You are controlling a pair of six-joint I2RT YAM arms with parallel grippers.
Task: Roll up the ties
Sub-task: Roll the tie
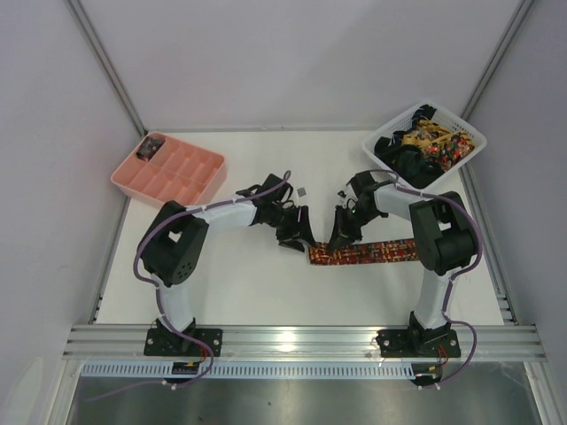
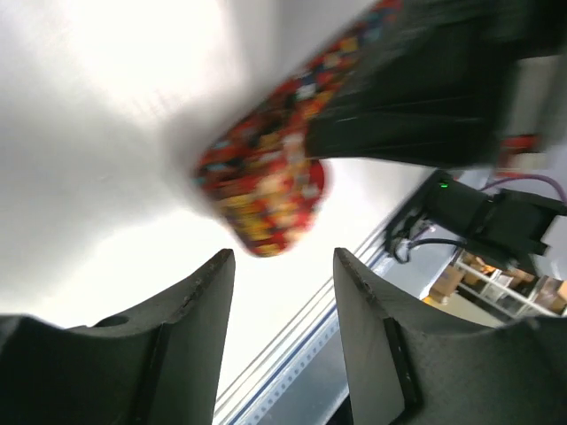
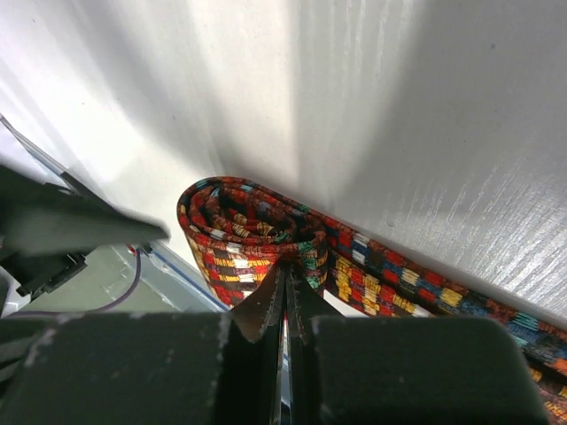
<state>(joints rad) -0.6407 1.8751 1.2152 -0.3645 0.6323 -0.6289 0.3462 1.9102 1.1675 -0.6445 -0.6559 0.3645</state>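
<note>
Tie [image 1: 368,253]: flat on the table [image 1: 257,292], just right of centre in the top view, running toward 3 o'clock. Its 9 o'clock end is wound into a small coil [image 3: 239,235] of a few turns. Most of the length lies flat and unrolled.

Progress, my reading: early in the first tie, with the rest of this strip left to wind. More ties [image 1: 423,142] sit heaped in the basket, not yet touched.

Fabric: woven, with small blocks of red, yellow, orange and black and flecks of green. Thin, soft-edged; the layers sit snug in the coil.

Right gripper [image 3: 285,283]: fingers pressed tight together, tips nipping the coil's inner layers at its near edge. Grip looks slight.

Left gripper [image 2: 283,261]: fingers parted about halfway, nothing between them; the coil [image 2: 266,195] lies just beyond the tips, apart.

Basket [image 1: 474,142]: white plastic lattice, at 1 o'clock.

Tray [image 1: 208,181]: pink, gridded into compartments, at 10 o'clock; one dark item in its far corner cell, too small to name.

Table: matt white.
</note>
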